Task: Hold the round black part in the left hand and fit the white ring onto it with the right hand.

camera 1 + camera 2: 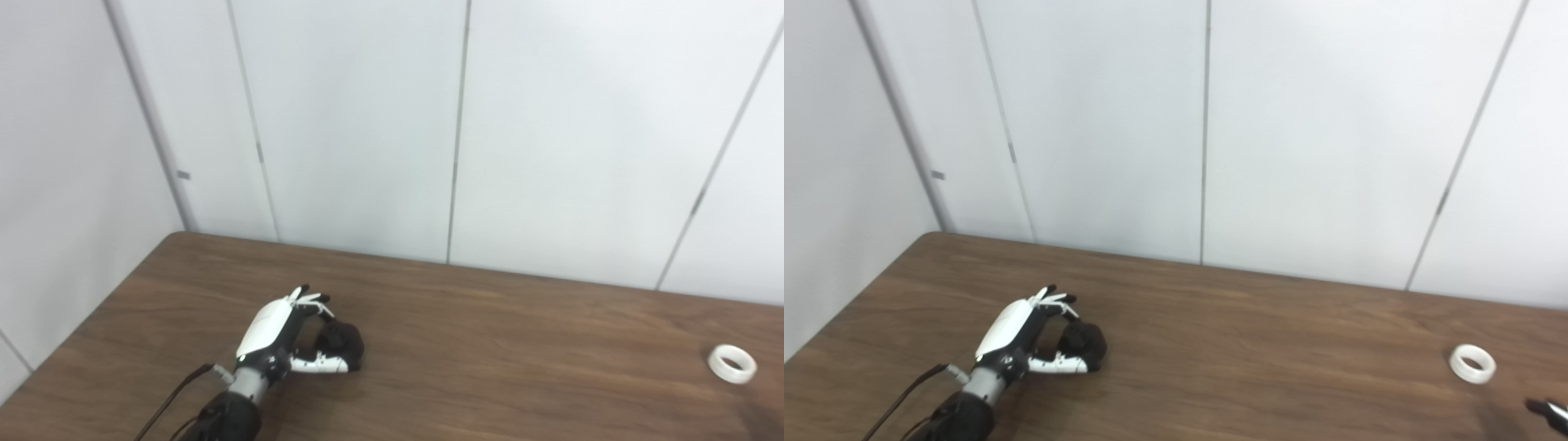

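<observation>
The round black part (pixel 340 343) lies on the brown table (pixel 490 343) at the front left. My left hand (pixel 283 334) is beside it on its left, fingers spread and curled over its far side, thumb lying along its near side. The hand has closed around the part. The white ring (pixel 732 363) lies flat on the table at the far right. Only a dark fingertip of my right hand (pixel 1546 410) shows at the bottom right corner of the right eye view, a little in front of the ring (pixel 1472 364) and apart from it.
White wall panels (pixel 367 122) stand right behind the table's far edge and along its left side. A cable (pixel 174 392) runs along my left forearm.
</observation>
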Tool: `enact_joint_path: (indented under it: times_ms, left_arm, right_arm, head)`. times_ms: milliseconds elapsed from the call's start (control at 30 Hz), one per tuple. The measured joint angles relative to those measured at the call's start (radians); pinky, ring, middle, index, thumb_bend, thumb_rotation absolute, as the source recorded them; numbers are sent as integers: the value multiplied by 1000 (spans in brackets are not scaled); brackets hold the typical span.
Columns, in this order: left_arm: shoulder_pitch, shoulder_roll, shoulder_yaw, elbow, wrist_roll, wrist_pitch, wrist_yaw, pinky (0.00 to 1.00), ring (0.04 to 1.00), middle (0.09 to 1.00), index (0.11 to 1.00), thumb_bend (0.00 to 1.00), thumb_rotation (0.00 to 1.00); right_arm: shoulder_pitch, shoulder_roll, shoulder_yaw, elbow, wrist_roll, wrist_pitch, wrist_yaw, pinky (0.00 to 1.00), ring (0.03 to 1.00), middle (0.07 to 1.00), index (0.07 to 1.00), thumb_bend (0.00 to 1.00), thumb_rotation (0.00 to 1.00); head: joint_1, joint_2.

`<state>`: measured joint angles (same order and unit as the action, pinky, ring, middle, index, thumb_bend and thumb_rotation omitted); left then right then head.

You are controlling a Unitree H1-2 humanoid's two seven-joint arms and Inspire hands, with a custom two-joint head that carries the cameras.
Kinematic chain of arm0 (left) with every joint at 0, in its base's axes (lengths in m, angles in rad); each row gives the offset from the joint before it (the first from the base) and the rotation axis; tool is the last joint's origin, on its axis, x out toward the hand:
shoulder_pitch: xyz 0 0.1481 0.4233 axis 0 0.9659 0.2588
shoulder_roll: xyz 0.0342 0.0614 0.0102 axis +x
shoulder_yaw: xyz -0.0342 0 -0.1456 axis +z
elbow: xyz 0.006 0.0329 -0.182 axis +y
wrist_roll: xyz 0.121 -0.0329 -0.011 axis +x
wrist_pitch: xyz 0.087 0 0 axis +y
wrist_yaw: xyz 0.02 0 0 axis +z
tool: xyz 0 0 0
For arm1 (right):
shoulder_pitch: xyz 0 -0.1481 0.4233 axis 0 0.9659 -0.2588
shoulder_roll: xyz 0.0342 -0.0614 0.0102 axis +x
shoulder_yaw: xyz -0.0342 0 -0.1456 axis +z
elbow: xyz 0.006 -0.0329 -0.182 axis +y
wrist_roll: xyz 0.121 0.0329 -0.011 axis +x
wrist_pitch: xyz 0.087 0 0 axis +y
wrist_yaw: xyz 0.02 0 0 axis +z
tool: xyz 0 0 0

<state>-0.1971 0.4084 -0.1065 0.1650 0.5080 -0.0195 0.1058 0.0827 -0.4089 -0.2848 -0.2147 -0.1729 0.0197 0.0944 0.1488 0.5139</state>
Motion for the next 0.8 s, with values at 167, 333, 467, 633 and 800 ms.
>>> enact_joint_path:
  times_ms: [167, 333, 467, 633, 800]
  left_arm:
    - [22, -8, -2, -42, 3, -16, -9, 1000, 1000, 868, 477, 518, 41]
    - [44, -22, -13, -75, 2, -47, -31, 1000, 1000, 871, 478, 518, 41]
    - [48, -21, -8, -80, -3, -78, -46, 1000, 1000, 874, 478, 517, 38]
    - [62, -13, -1, -115, -8, -105, -75, 1000, 1000, 872, 478, 517, 36]
    - [80, -13, 4, -142, -10, -110, -110, 1000, 1000, 869, 478, 516, 36]
  right_arm:
    - [-70, -63, -6, -24, -89, 51, -12, 907, 993, 986, 770, 782, 304]
    - [-174, -138, 15, -25, -174, 141, -2, 957, 1000, 1000, 799, 883, 174]
    - [-237, -178, 61, -24, -207, 234, 48, 872, 1000, 1000, 823, 964, 271]
    - [-297, -210, 128, 1, -261, 265, 74, 827, 1000, 1000, 826, 999, 375]
    - [-356, -212, 196, 112, -307, 239, 69, 940, 1000, 1000, 798, 964, 289]
  head:
    - [-70, -2]
    - [-155, 0]
    - [-273, 3]
    - [-319, 8]
    - [-340, 14]
